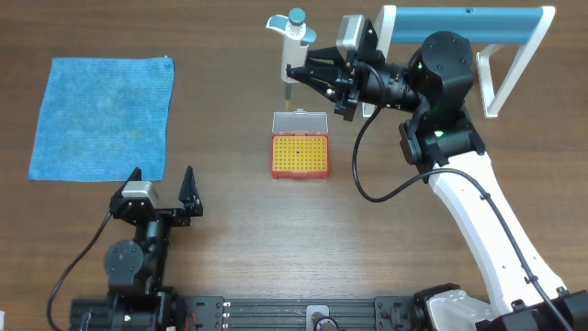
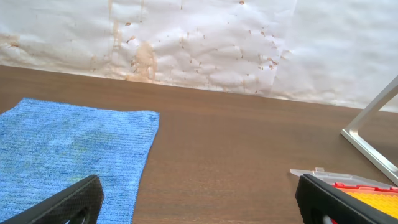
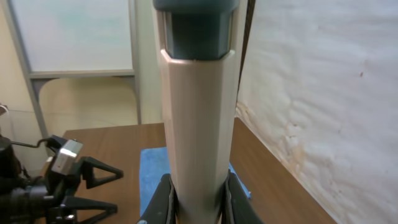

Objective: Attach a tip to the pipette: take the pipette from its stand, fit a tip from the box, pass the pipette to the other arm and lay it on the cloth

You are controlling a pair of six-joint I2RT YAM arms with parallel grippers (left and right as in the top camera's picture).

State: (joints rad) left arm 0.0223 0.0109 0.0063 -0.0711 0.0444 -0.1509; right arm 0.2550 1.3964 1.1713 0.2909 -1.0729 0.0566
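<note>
1. Top view: right gripper (image 1: pixel 308 72) pinches the pipette (image 1: pixel 292 46) at 12 o'clock of the table (image 1: pixel 230 202), just beyond the open tip box (image 1: pixel 299 154) at its 12 o'clock side; left gripper (image 1: pixel 163 184) spread at 7 o'clock, near a corner of the blue cloth (image 1: pixel 101 118); cloth at 10 o'clock, stand (image 1: pixel 496 37) at 1 o'clock
2. Left wrist view: fingers well apart, cloth and tip box lie on the table
3. Right wrist view: both fingers squeeze the pipette body

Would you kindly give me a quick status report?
Right gripper shut on pipette, near tip box. Left gripper open, by cloth. Nothing in the way.
</note>
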